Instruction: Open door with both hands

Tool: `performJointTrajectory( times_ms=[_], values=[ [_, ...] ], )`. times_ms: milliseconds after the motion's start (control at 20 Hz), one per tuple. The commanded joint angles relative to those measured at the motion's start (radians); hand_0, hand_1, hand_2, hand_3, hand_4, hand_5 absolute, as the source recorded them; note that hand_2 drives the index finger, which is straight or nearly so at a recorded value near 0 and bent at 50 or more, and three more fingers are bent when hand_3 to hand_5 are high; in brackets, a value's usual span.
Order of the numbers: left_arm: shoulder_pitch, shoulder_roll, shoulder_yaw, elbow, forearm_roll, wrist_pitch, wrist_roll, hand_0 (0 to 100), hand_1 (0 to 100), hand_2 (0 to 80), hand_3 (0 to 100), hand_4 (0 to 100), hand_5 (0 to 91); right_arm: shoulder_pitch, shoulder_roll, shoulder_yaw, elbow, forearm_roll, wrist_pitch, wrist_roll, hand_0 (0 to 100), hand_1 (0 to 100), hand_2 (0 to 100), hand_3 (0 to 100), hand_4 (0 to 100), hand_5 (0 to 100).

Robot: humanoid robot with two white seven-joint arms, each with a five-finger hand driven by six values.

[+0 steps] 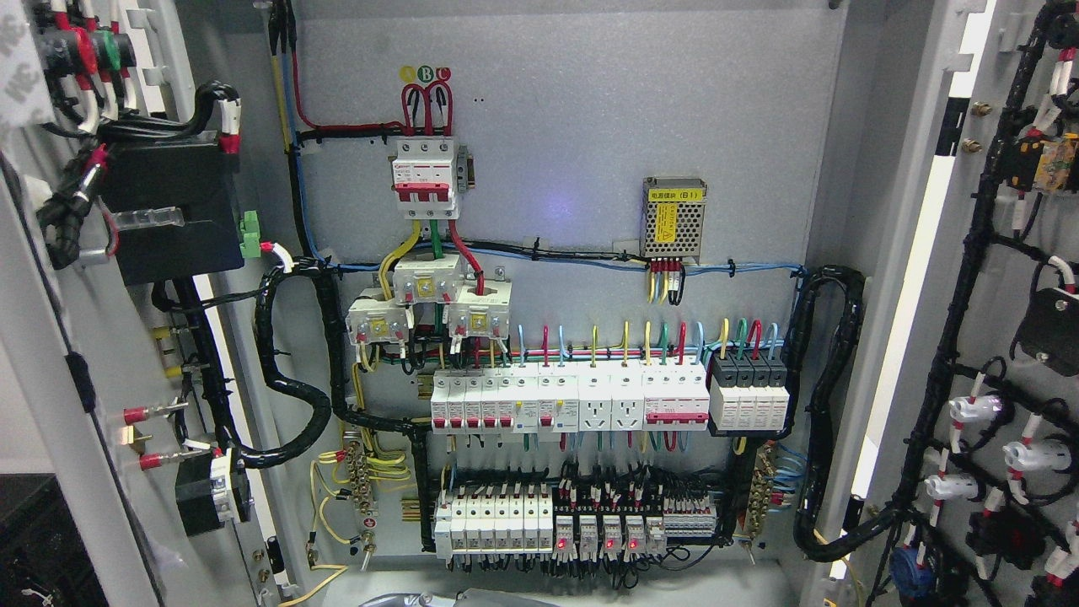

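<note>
A grey metal electrical cabinet (573, 126) stands wide open before the robot's head camera, both doors swung outward. The left grey door (50, 354) leans away at the picture's left edge, its inner face carrying a black box (173, 211) and bundled black cables; the right grey door (995, 337) hangs open at the far right, strung with black wiring looms and white-capped fittings.

Inside the cabinet, a white three-pole main breaker with red toggles (426, 177) sits high on the back plate, fed by red loops under yellow, green and red markers. Below it cluster three white current transformers (426, 299). A perforated silver power supply with a yellow label (673, 217) is mounted to the right. A long row of white breakers and sockets (573, 403) spans the middle, and a lower row of white breakers and black relays with red lights (573, 523) fills the base.

Neither hand appears, so the state of the fingers cannot be told; only a grey curved shape (405, 598) shows at the bottom edge.
</note>
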Motion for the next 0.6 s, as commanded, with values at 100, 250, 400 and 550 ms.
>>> performJointTrajectory(
  times_ms=[100, 250, 400, 550],
  values=[
    [-0.029, -0.001, -0.025, -0.001, 0.0, 0.0, 0.0, 0, 0, 0.0, 0, 0, 0.0, 0.039, 0.008, 0.09, -0.03, 0.004, -0.002, -0.021, 19, 0, 0, 0, 0, 0],
    [-0.029, -0.001, -0.025, 0.0, 0.0, 0.0, 0.0, 0, 0, 0.0, 0, 0, 0.0, 0.039, 0.011, 0.103, -0.028, 0.004, -0.002, -0.033, 19, 0, 0, 0, 0, 0],
    [-0.029, -0.001, -0.025, 0.0, 0.0, 0.0, 0.0, 0, 0, 0.0, 0, 0, 0.0, 0.044, 0.012, 0.111, -0.028, 0.004, -0.003, -0.036, 19, 0, 0, 0, 0, 0],
    [-0.029, 0.0, -0.025, -0.001, 0.0, 0.0, 0.0, 0, 0, 0.0, 0, 0, 0.0, 0.048, 0.018, 0.108, -0.015, 0.004, -0.049, -0.041, 19, 0, 0, 0, 0, 0]
  ],
)
